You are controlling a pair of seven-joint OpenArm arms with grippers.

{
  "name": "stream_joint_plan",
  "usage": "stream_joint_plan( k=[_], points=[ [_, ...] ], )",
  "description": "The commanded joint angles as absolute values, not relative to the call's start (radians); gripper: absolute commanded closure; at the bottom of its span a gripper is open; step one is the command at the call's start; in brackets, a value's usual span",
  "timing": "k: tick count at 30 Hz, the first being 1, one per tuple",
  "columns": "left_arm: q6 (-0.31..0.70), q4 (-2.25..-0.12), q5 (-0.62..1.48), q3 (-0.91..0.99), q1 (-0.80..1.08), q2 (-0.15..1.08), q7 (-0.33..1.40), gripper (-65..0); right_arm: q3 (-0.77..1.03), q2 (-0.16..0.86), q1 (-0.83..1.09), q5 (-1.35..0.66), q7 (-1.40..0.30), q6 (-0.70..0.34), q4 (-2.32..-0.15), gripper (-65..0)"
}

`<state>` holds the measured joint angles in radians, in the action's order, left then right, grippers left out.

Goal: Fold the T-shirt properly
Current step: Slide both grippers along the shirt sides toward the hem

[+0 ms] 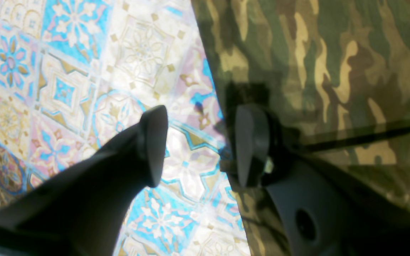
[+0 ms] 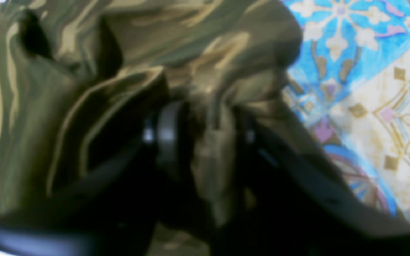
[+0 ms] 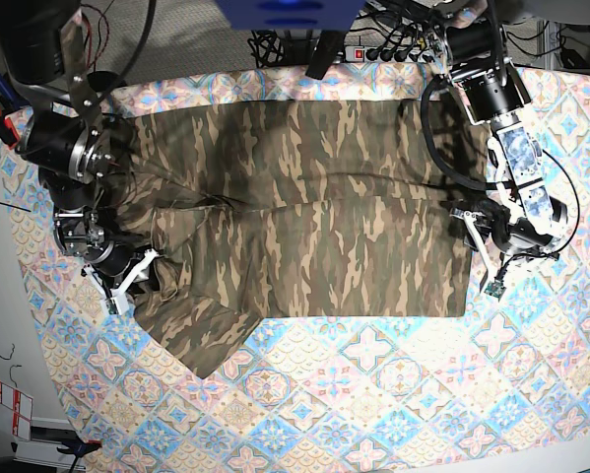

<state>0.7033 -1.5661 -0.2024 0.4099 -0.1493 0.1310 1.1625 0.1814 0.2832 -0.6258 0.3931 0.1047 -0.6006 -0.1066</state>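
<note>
The camouflage T-shirt (image 3: 295, 207) lies spread flat across the tile-patterned tablecloth (image 3: 373, 394), with one sleeve (image 3: 191, 325) sticking out toward the front left. My right gripper (image 3: 140, 273) is at the shirt's left end. In the right wrist view it (image 2: 208, 137) is shut on a bunched fold of the T-shirt (image 2: 212, 156). My left gripper (image 3: 470, 229) is at the shirt's right edge. In the left wrist view it (image 1: 199, 145) is open and holds nothing: one finger is over the tablecloth (image 1: 84, 71), the other at the shirt's edge (image 1: 315, 71).
A power strip (image 3: 393, 49) lies by the table's left edge. The tablecloth runs on in front of the shirt and to its right (image 3: 580, 325). The table's left edge (image 3: 14, 246) is close to my right arm.
</note>
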Motion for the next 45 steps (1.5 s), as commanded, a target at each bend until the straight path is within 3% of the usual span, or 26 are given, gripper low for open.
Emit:
stream_joint_plan(
  k=[1,4,9,14,22,33,40,45],
  points=[
    [0.698,-1.583,-0.196,0.412,-0.166,0.14,1.152,-30.4,0.176,0.28,-0.622,0.435,0.027,-0.636,-0.097,-12.1],
    [0.698,-1.584,-0.196,0.414,-0.176,0.14,1.152,-30.2,0.177,0.282,-0.619,0.435,0.027,-0.636,-0.097,-8.2],
    [0.698,-1.578,-0.197,0.472,-0.285,0.133,1.152,-30.7,0.179,0.283,-0.601,0.433,0.027,-0.636,-0.097,-8.3],
    [0.698,-1.319,-0.197,0.516,-0.475,0.16,1.106,-31.4,0.179,0.285,-0.601,0.433,0.027,-0.634,-0.097,-8.4],
    [0.698,-0.875,-0.197,0.515,-0.542,0.206,0.75,-48.3,0.179,0.285,-0.599,0.433,0.025,-0.634,-0.091,-8.4],
    [0.698,-0.424,-0.197,0.512,-0.564,0.303,0.248,-48.5,0.179,0.317,-0.598,0.432,0.025,-0.634,-0.09,-8.4],
    [0.657,-0.384,-0.237,0.423,-0.572,0.309,0.194,-48.5,0.185,0.318,-0.598,0.432,0.027,-0.634,-0.097,-8.3],
    [0.659,-0.383,-0.243,0.305,-0.572,0.255,0.193,-47.9,0.332,0.318,-0.598,0.432,0.028,-0.634,-0.099,-8.3]
  ],
)
